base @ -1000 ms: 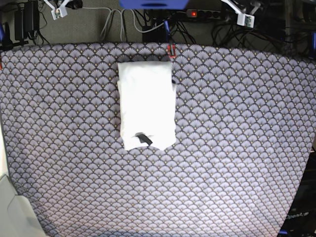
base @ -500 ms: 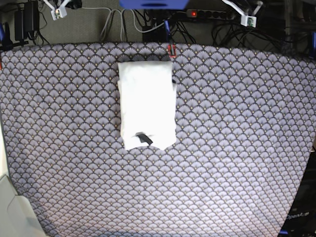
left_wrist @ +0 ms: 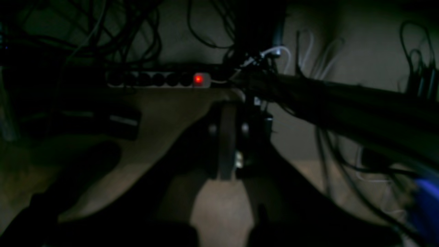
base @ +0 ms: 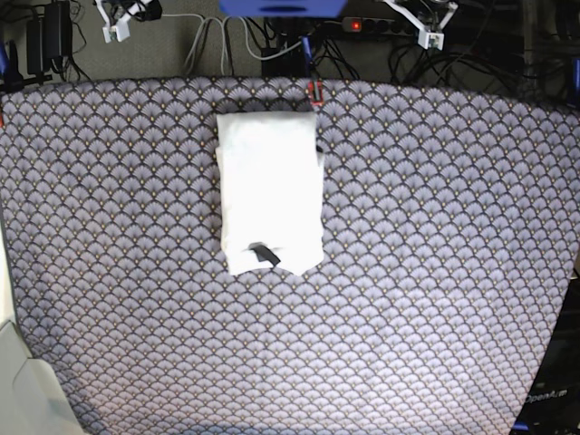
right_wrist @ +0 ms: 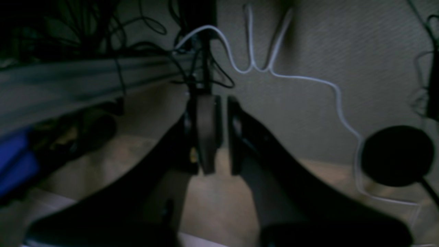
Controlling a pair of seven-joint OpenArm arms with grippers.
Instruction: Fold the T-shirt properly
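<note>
The T-shirt (base: 270, 192) lies folded into a neat upright white rectangle on the patterned table, plain side up, with a small black tag (base: 265, 255) near its front edge. No print shows. Both arms are drawn back beyond the table's far edge, well away from the shirt. My left gripper (base: 426, 32) is at the top right of the base view and my right gripper (base: 116, 27) at the top left. In the left wrist view my left gripper (left_wrist: 236, 137) has its jaws together and holds nothing. In the right wrist view my right gripper (right_wrist: 221, 133) is also shut and empty.
The table (base: 435, 272) has a purple fan-patterned cover. Behind its far edge are cables, a power strip with a red light (base: 355, 24) (left_wrist: 197, 79) and a blue object (base: 281, 7). A pale surface (base: 23, 390) sits at the front left corner.
Both grippers have come lower and slightly inward toward the middle of the base view. The folded T-shirt has not moved.
</note>
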